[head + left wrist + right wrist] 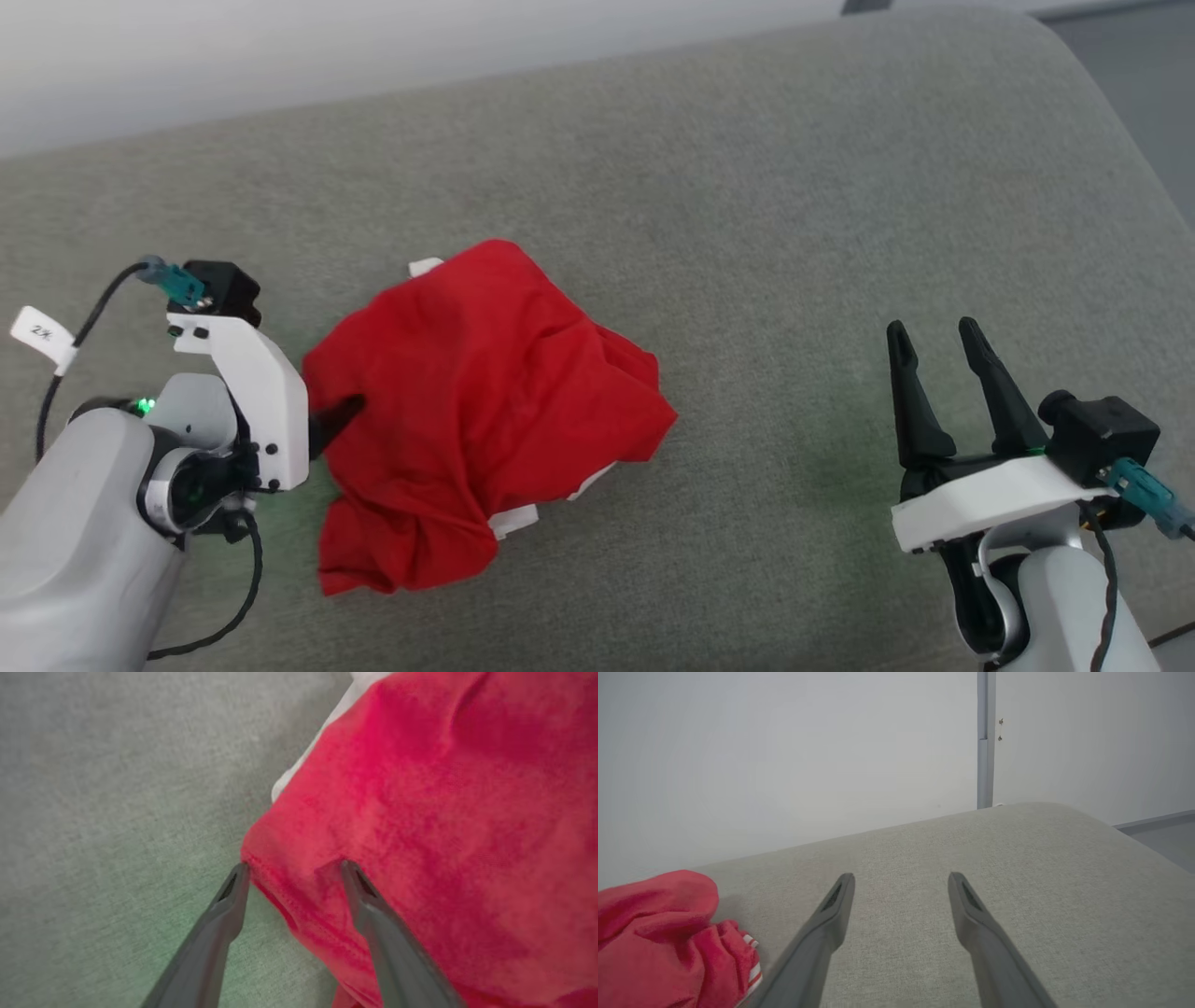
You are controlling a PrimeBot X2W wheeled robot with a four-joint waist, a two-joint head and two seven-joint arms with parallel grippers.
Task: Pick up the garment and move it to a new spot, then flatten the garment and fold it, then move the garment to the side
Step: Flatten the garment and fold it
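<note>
Red and crumpled, the garment (476, 411) sits heaped on the grey cushion (747, 233) beneath it. The left gripper (294, 865), jaws apart, straddles its left hem, likely to pinch a liftable edge. The right gripper (934, 325), jaws also apart, hovers well right of it.

right gripper (901, 882): two dark fingers spread apart over grey fabric cushion (1017, 868) | crumpled red thin-fabric garment (654, 933): lower left, striped trim showing | pale wall (784, 742) behind

Lower left: pale grey forearm (65, 532), white bracket (261, 392) with black screws, green light (145, 406), black cable (98, 308) bearing a white tag (42, 334). Lower right: right gripper (932, 325) with dark tapered fingers (918, 411), teal plug (1144, 490).
</note>
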